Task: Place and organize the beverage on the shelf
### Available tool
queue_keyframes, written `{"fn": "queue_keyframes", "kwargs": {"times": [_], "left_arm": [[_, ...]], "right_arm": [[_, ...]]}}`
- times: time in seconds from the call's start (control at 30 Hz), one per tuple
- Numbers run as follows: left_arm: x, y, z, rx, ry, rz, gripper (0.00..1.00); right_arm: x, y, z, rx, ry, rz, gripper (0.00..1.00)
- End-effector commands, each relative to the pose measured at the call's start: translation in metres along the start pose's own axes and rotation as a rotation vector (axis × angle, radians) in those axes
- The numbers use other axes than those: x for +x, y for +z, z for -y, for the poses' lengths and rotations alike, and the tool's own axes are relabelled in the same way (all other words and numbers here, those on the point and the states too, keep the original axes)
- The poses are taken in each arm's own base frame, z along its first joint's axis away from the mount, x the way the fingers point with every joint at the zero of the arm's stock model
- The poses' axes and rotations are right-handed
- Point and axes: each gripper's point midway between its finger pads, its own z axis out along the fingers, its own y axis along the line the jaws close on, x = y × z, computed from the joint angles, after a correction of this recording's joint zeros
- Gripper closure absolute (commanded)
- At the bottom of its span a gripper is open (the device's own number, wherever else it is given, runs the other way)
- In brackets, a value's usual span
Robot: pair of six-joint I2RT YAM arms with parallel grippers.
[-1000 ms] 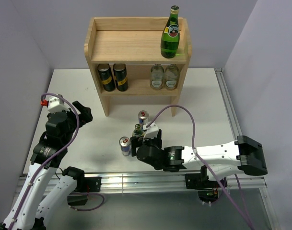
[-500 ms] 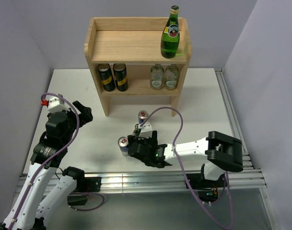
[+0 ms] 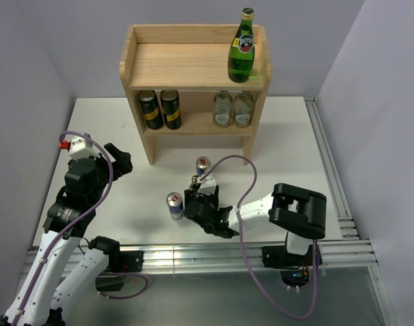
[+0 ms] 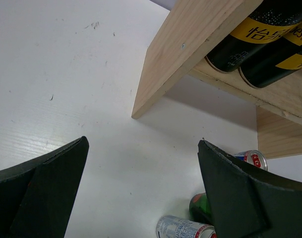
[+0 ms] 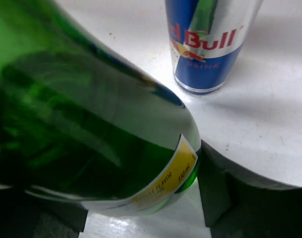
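Right tool [image 3: 198, 202] low over the bench [image 3: 295, 149], clenched around the body of a green glass bottle [image 5: 91, 124]. One finger [image 5: 230, 198] is pressed to the glass by the yellow label edge. One blue-and-silver can [image 3: 175, 205] stands just beside this tool on its left. A second blue-and-silver can [image 3: 203, 165] is near, beyond the tool toward the shelf [image 3: 193, 64]. The wrist view shows one such can upright close to the held bottle with bare bench between them; cannot tell which can. On the shelf, well ahead of the tool: second green bottle [image 3: 240, 47] upright at the right end of the top tier. On the lower tier, two black-and-gold cans [image 3: 160, 109] side by side at left and two pale bottles [image 3: 233, 109] at right. Left tool [image 4: 142, 144] released, fingers wide apart, gripping nothing, shelf side panel ahead of it.
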Motion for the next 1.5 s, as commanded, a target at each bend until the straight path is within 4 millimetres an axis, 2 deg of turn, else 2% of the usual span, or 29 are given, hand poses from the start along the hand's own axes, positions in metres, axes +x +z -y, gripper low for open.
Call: {"fn": "queue_keyframes", "kwargs": {"times": [0.0, 0.03, 0.07, 0.13, 0.17, 0.2, 0.23, 0.3, 0.33, 0.4, 0.43, 0.5, 0.53, 0.57, 0.6, 0.67, 0.7, 0.77, 0.8, 0.87, 0.9, 0.93, 1.0, 1.03, 1.13, 1.2, 1.27, 1.47], "left_arm": [[-0.007, 0.001, 0.005, 0.022, 0.008, 0.018, 0.01], [-0.006, 0.001, 0.005, 0.024, 0.008, 0.018, 0.01], [-0.006, 0.001, 0.006, 0.025, 0.008, 0.017, 0.01], [-0.006, 0.001, 0.005, 0.024, 0.008, 0.018, 0.01], [-0.007, 0.001, 0.005, 0.023, 0.006, 0.02, 0.01], [-0.007, 0.0, 0.006, 0.025, 0.007, 0.02, 0.01], [-0.007, 0.0, 0.005, 0.024, 0.007, 0.021, 0.01], [-0.008, -0.001, 0.005, 0.025, 0.005, 0.025, 0.01], [-0.008, -0.001, 0.005, 0.023, 0.006, 0.025, 0.01], [-0.009, -0.002, 0.005, 0.023, 0.004, 0.029, 0.01], [-0.01, -0.002, 0.004, 0.024, 0.003, 0.033, 0.01], [-0.01, -0.003, 0.005, 0.027, 0.003, 0.032, 0.01], [-0.01, -0.003, 0.005, 0.026, 0.003, 0.031, 0.01], [-0.009, -0.002, 0.005, 0.026, 0.004, 0.028, 0.01], [-0.009, -0.002, 0.005, 0.025, 0.006, 0.027, 0.01], [-0.009, -0.002, 0.004, 0.023, 0.006, 0.026, 0.01], [-0.009, -0.003, 0.004, 0.021, 0.005, 0.029, 0.01], [-0.01, -0.003, 0.004, 0.023, 0.005, 0.031, 0.01], [-0.01, -0.004, 0.004, 0.026, 0.004, 0.033, 0.01], [-0.009, -0.003, 0.004, 0.023, 0.005, 0.029, 0.01], [-0.01, -0.003, 0.004, 0.021, 0.004, 0.029, 0.01], [-0.009, -0.003, 0.003, 0.019, 0.004, 0.028, 0.01], [-0.009, -0.003, 0.003, 0.019, 0.004, 0.028, 0.01], [-0.01, -0.003, 0.004, 0.02, 0.004, 0.029, 0.01], [-0.01, -0.004, 0.003, 0.021, 0.003, 0.031, 0.01], [-0.01, -0.005, 0.004, 0.026, 0.003, 0.031, 0.01], [-0.01, -0.005, 0.005, 0.031, 0.004, 0.03, 0.01], [-0.007, -0.004, 0.006, 0.036, 0.009, 0.02, 0.01]], "right_arm": [[-0.017, 0.006, 0.003, 0.021, 0.044, 0.108, 0.36], [-0.018, 0.006, 0.006, 0.031, 0.046, 0.117, 0.43], [-0.02, 0.006, 0.006, 0.031, 0.042, 0.122, 0.63], [-0.023, 0.002, 0.009, 0.04, 0.038, 0.125, 0.81], [-0.033, -0.001, 0.007, 0.037, 0.054, 0.137, 0.88], [-0.033, -0.004, 0.011, 0.056, 0.023, 0.123, 0.96], [-0.051, -0.012, 0.006, 0.057, 0.045, 0.15, 1.0], [-0.061, -0.025, 0.009, 0.086, 0.004, 0.15, 1.0], [-0.086, -0.038, -0.001, 0.06, 0.043, 0.181, 1.0], [-0.105, -0.06, -0.007, 0.038, -0.007, 0.205, 1.0], [-0.137, -0.078, -0.016, 0.011, 0.044, 0.242, 1.0], [-0.167, -0.098, -0.017, 0.001, 0.007, 0.271, 1.0], [-0.204, -0.116, -0.02, -0.025, 0.067, 0.312, 1.0], [-0.222, -0.124, -0.018, -0.029, 0.03, 0.332, 1.0], [-0.256, -0.139, -0.023, -0.059, 0.072, 0.371, 1.0], [-0.296, -0.158, -0.019, -0.08, 0.05, 0.415, 1.0], [-0.33, -0.17, -0.018, -0.095, 0.088, 0.453, 1.0], [-0.363, -0.18, -0.013, -0.1, 0.069, 0.491, 1.0], [-0.394, -0.188, -0.013, -0.111, 0.097, 0.531, 1.0], [-0.422, -0.191, -0.008, -0.096, 0.078, 0.566, 1.0], [-0.45, -0.204, -0.004, -0.108, 0.124, 0.609, 1.0], [-0.458, -0.192, -0.007, -0.096, 0.09, 0.609, 1.0], [-0.483, -0.188, -0.009, -0.094, 0.089, 0.625, 1.0], [-0.494, -0.182, -0.003, -0.076, 0.083, 0.638, 1.0], [-0.519, -0.169, -0.001, -0.045, 0.073, 0.658, 1.0], [-0.529, -0.157, -0.005, -0.036, 0.064, 0.659, 1.0], [-0.535, -0.144, 0.0, -0.014, 0.062, 0.66, 1.0], [-0.541, -0.112, 0.012, 0.03, 0.078, 0.652, 1.0]]}}
